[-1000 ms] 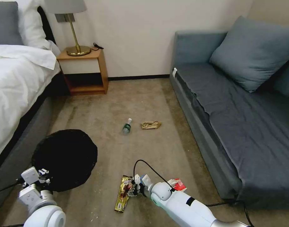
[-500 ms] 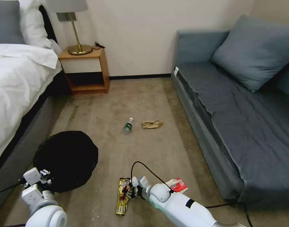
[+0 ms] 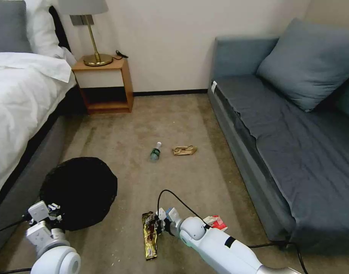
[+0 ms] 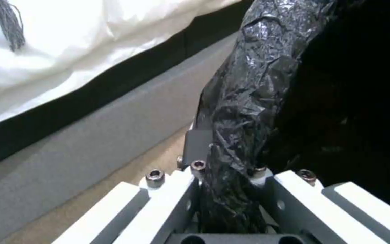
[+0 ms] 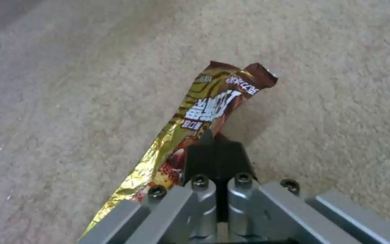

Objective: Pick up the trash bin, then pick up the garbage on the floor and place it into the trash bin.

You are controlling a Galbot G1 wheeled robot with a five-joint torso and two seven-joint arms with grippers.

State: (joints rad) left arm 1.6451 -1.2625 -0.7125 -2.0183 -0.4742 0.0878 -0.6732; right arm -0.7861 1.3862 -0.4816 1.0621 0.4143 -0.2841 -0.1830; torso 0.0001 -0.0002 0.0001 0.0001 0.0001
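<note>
The left gripper point(image 4: 224, 176) grips the trash bin point(image 3: 78, 192) by its rim beside the bed — the right gripper point(image 5: 215, 162) has clamped the gold-brown snack wrapper point(image 5: 195, 125) on the carpet — red-and-white wrapper point(image 3: 215, 222), bottle point(image 3: 155, 152) and paper bag point(image 3: 184, 150) remain.

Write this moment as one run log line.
left tool: shut on black-lined round trash bin | right tool: shut on long gold-brown snack wrapper

I see the round black-bagged trash bin point(image 3: 80, 192) beside the bed, its crinkled liner rim point(image 4: 240, 101) pinched. The long gold-brown foil snack wrapper point(image 3: 149, 235) lies clamped on carpet; red-and-white wrapper point(image 3: 216, 222), small clear green-labelled bottle point(image 3: 155, 151) and tan paper bag point(image 3: 184, 150) lie flat.
</note>
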